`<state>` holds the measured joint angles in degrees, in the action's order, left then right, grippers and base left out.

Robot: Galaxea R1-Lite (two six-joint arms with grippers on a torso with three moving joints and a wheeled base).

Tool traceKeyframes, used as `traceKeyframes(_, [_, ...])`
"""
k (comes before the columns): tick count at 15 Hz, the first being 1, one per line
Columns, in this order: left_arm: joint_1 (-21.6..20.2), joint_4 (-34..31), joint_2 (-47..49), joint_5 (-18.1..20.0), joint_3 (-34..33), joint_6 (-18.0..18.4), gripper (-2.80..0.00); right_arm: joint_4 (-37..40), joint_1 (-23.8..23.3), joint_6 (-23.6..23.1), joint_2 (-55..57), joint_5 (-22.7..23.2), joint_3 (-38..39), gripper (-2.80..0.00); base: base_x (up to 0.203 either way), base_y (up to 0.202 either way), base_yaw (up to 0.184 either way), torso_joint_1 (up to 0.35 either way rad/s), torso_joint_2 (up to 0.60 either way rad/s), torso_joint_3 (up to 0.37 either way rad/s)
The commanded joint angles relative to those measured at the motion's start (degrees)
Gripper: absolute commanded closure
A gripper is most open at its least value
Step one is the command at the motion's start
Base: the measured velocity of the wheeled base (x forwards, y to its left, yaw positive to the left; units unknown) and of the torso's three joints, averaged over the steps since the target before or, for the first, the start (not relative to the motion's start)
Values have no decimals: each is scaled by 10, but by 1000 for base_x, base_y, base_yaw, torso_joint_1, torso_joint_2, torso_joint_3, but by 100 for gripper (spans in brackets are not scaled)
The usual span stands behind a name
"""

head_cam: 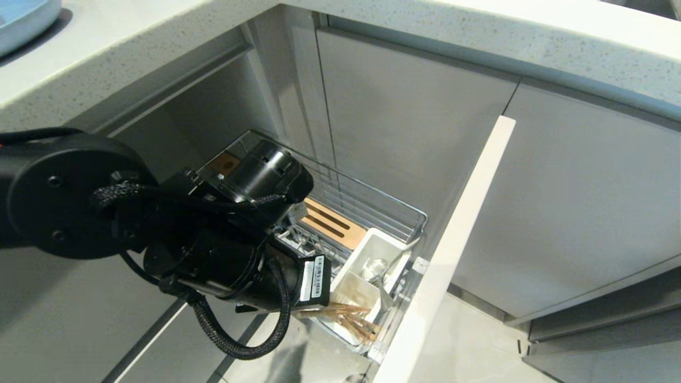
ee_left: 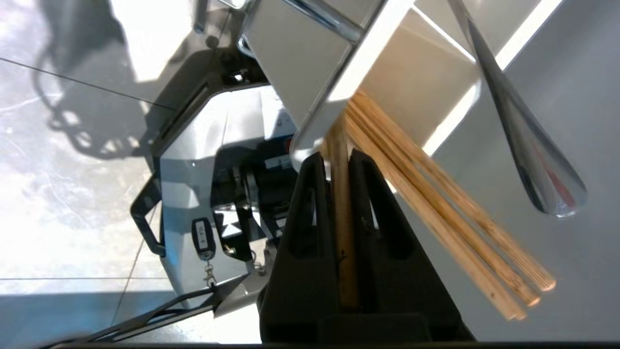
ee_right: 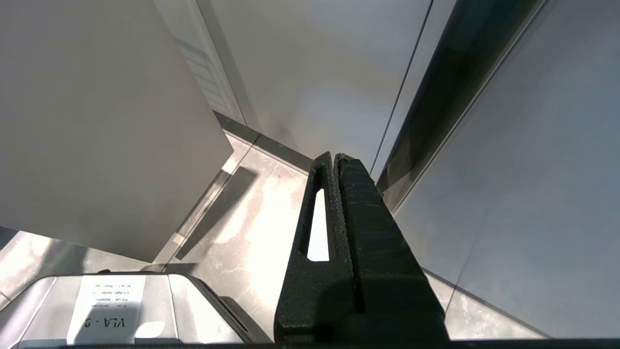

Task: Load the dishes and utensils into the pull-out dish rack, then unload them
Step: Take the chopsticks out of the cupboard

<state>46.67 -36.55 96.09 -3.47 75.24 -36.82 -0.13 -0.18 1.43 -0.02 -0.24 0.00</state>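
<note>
One chopstick [ee_left: 342, 232] is being clamped between the narrowed left gripper [ee_left: 334, 160] fingers, at the white caddy [ee_left: 416, 72] rim. Remaining chopsticks [ee_left: 450, 213] are fanning toward 4 o'clock. Risk: withdrawal dragging neighbours out, or the single stick pivoting and slipping.

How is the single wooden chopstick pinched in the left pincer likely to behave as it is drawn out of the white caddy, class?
Probably stiff: the chopstick runs straight between the left pincer fingers. Likely light, being thin wood. It may pivot or slip, since the grip looks narrow, and it could drag the loose chopsticks beside it in the caddy.
</note>
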Motion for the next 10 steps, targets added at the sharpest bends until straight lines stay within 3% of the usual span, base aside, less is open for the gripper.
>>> traceKeyframes(1, [3, -3, -3, -1, 0, -3, 0, 0, 0, 0, -2, 0, 1, 0, 0, 0, 0, 0, 0, 0])
traceKeyframes(10, [16, -7, -38, -1, 2, -3, 0, 0, 0, 0, -2, 0, 1, 0, 0, 0, 0, 0, 0, 0])
